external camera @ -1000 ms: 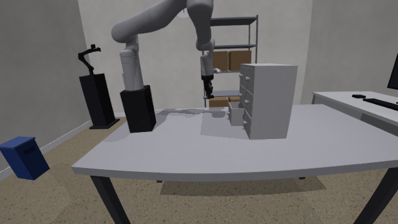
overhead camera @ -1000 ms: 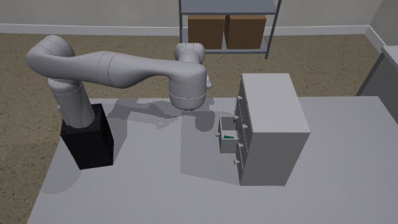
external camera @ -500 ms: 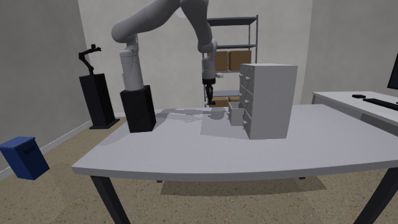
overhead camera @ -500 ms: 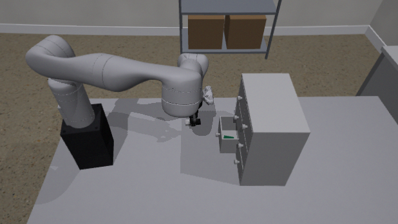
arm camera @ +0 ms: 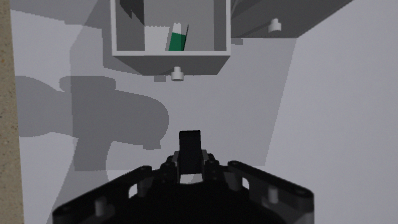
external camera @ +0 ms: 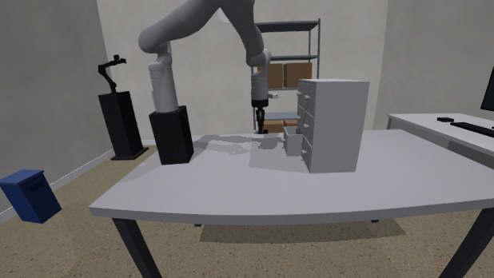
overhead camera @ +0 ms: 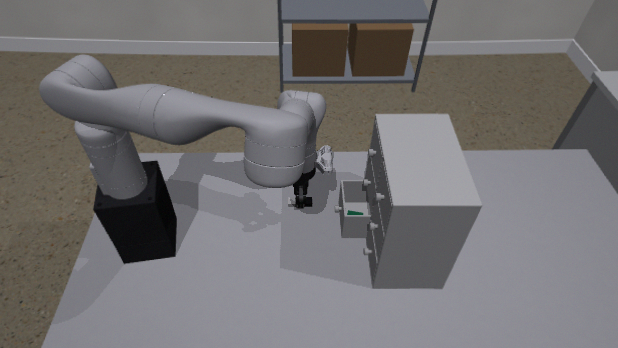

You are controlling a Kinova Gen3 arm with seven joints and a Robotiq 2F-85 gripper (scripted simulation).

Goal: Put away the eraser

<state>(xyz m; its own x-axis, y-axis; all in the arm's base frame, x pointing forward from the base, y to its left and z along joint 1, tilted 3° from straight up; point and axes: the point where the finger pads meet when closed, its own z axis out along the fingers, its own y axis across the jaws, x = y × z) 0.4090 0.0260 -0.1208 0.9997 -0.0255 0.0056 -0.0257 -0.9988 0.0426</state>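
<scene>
Two views, top and wrist, show the green eraser (overhead camera: 355, 213) (arm camera: 177, 42) ahead of the claw (overhead camera: 301, 204) (external camera: 260, 132) (arm camera: 190, 158), lengthwise toward the chest (overhead camera: 425, 165) (external camera: 340, 128) (arm camera: 310, 12); exterior hides it. Whether the claw grasps anything, I cannot tell.

Chest (overhead camera: 427, 160) (external camera: 340, 128) & table (overhead camera: 320, 310) (external camera: 280, 188) (arm camera: 345, 110) plain grey; item in drawer (overhead camera: 355, 227) (external camera: 293, 144) (arm camera: 175, 66) green w/ white, prob.
</scene>
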